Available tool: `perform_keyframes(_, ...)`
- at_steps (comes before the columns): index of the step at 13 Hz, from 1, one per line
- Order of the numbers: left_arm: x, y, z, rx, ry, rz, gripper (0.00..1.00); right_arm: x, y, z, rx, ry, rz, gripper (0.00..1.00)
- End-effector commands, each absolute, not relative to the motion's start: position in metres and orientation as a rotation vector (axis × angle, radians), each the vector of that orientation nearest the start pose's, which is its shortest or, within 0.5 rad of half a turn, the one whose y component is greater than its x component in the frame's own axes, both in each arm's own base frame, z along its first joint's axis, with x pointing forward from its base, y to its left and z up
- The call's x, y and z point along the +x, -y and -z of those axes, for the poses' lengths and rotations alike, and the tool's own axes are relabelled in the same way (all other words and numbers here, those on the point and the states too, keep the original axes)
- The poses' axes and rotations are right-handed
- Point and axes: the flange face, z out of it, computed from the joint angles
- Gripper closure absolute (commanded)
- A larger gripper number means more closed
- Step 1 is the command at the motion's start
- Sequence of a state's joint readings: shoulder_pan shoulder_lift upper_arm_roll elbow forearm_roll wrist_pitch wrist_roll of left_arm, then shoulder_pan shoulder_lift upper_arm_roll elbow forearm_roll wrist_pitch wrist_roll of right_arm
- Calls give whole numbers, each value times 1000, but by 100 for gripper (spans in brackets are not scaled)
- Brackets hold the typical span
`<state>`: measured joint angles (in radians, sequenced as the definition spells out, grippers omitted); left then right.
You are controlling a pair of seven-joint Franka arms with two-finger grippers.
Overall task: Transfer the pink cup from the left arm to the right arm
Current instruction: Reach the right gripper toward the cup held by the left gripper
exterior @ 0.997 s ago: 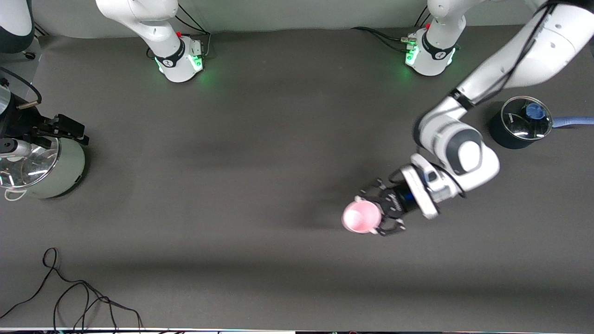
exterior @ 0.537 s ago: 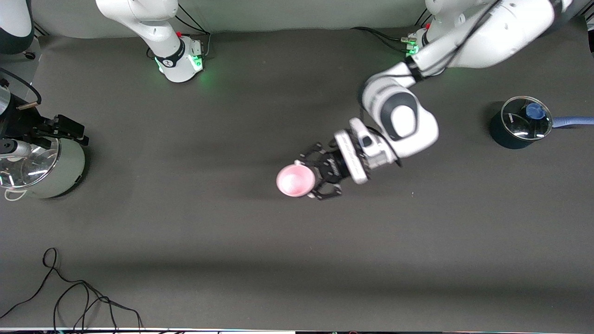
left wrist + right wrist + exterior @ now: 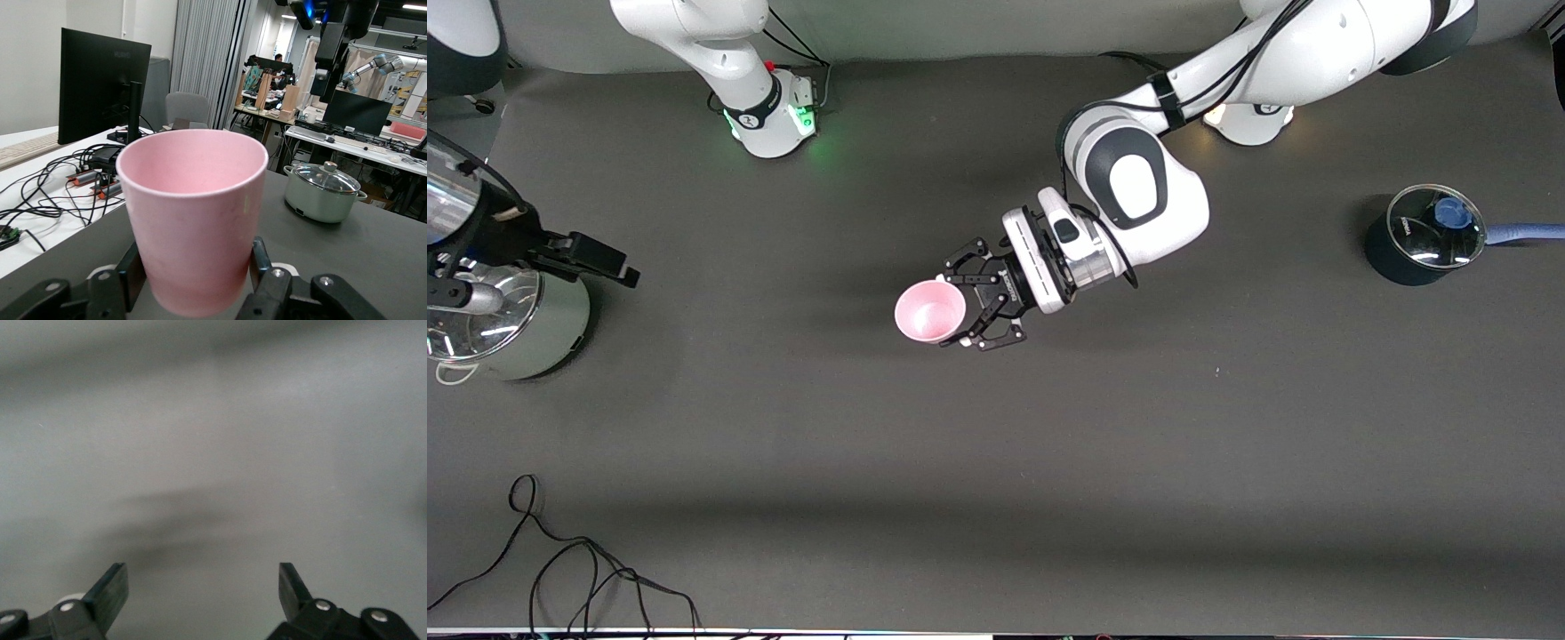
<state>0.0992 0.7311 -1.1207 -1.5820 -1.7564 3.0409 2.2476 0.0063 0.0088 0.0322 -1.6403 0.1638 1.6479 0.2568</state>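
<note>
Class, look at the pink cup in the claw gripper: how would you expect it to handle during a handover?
The pink cup looks like smooth plastic, so probably light and somewhat slippery. Its taper may let it slide in the left gripper, shut low on it. It seems stiff and unlikely to crush.

the pink cup is a small, smooth, tapered tumbler of pale pink plastic with no handle. it is empty, mouth open upward, held up over the middle of the dark table.
</note>
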Motion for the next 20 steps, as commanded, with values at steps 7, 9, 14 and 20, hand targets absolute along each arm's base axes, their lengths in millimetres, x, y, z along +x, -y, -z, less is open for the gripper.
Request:
perform_keyframes(7, 544, 437, -407, 1761, 930, -1224, 100, 596, -216, -622, -2738, -832, 36, 0)
perform_keyframes(9, 542, 438, -407, 1759, 933, -1222, 100, 597, -269, -604, -2669, -976, 57, 0)
perform_keyframes(14, 539, 443, -408, 1753, 935, -1218, 100, 611, -371, -588, -2570, -1184, 178, 0)
perform_keyframes(20, 545, 438, -404, 1767, 933, -1223, 100, 601, -375, -590, -2599, -1201, 140, 0)
